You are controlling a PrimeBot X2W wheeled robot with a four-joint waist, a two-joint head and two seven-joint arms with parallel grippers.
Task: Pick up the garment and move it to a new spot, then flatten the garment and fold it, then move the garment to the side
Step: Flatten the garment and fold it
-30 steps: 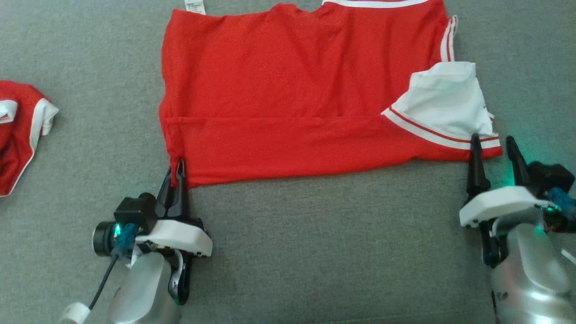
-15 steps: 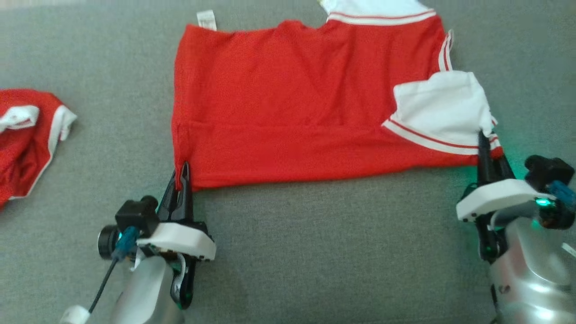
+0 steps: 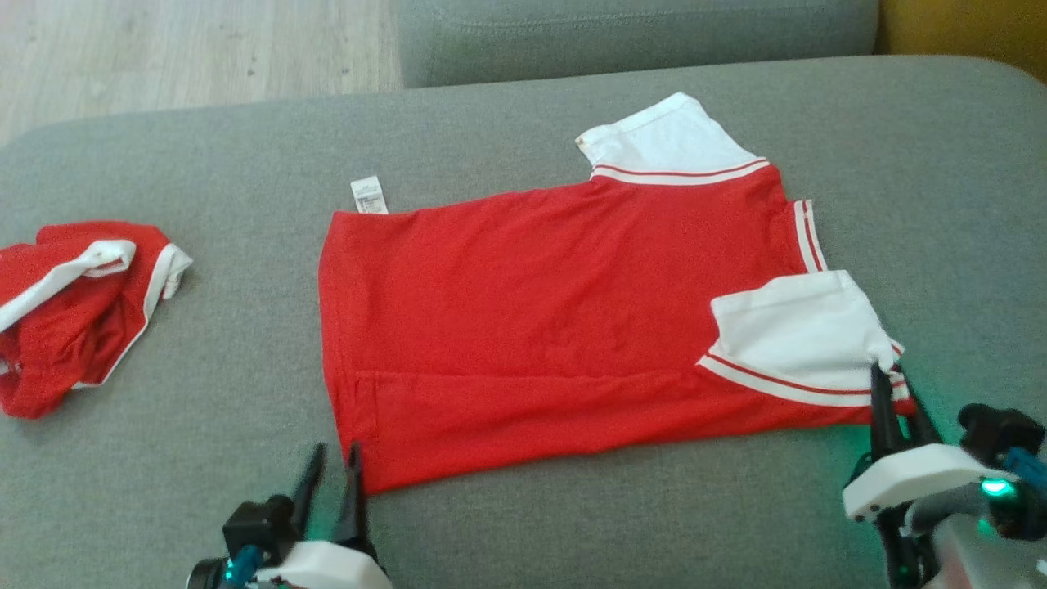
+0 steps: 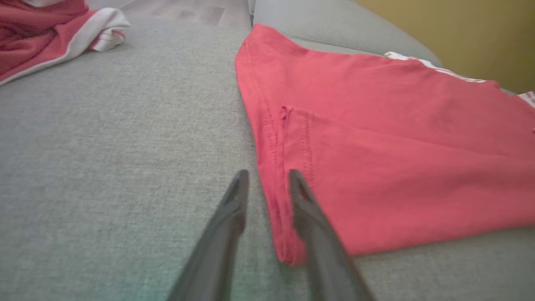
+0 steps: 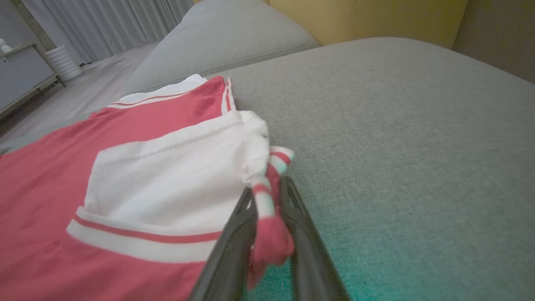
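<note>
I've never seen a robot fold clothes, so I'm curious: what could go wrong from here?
1. The right gripper pinches just a small bunch at one corner of the shirt; a pull might slip it free.
2. The left gripper is open at the other near corner, gripping nothing; a one-sided pull could skew the shirt.
3. The white sleeve lies flopped over the red; it might get creased into the fold.

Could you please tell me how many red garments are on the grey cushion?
2. One red shirt lies spread flat in the middle; a second red garment sits crumpled at the far left, partly cut off, so more may lie beyond.
</note>
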